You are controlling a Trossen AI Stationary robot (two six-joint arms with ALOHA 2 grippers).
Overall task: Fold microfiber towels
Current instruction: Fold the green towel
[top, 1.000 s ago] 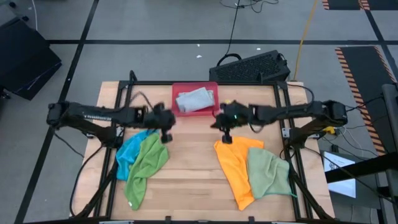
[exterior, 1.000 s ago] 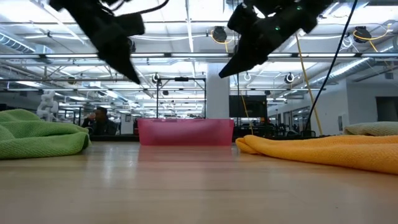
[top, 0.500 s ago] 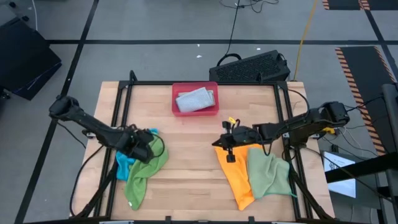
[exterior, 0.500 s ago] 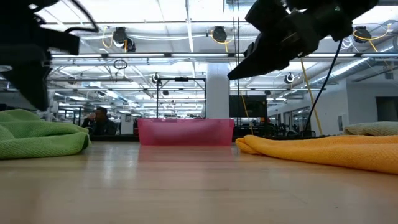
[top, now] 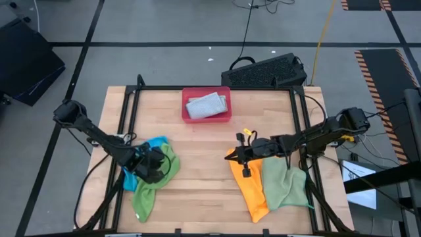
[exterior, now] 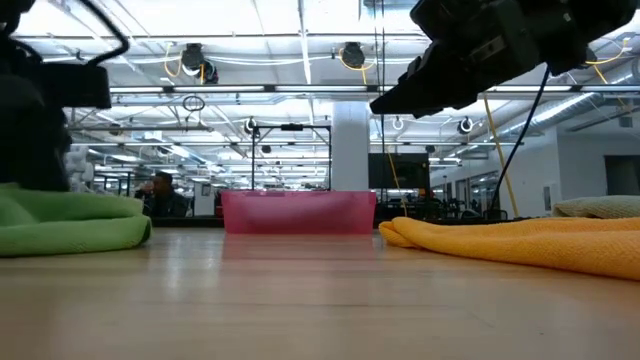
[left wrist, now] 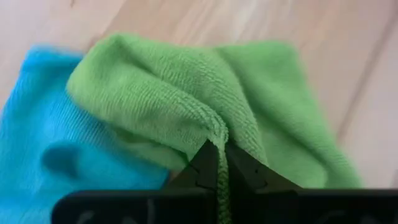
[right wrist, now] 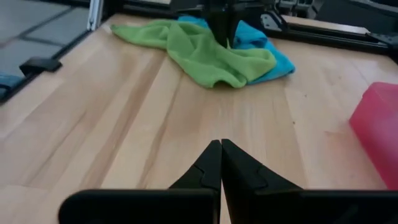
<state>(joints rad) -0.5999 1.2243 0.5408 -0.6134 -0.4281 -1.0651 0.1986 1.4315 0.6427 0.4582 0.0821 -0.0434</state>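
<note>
High view showed the left gripper (top: 152,170) pinching a fold of the green towel (top: 150,189), which trailed toward seven o'clock from the fingers, while the right gripper (top: 245,166) hovered clenched and empty over the orange towel (top: 248,189).

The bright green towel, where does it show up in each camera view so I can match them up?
High view: bright green towel lies lower left, on the blue towel, under the left gripper.
Low view: flat mound at the left edge.
Left wrist view: fills the centre, a fold pinched between shut fingers.
Right wrist view: far across the table.
Shared landmark: the pink tray, seen in all but the left wrist view.
</note>
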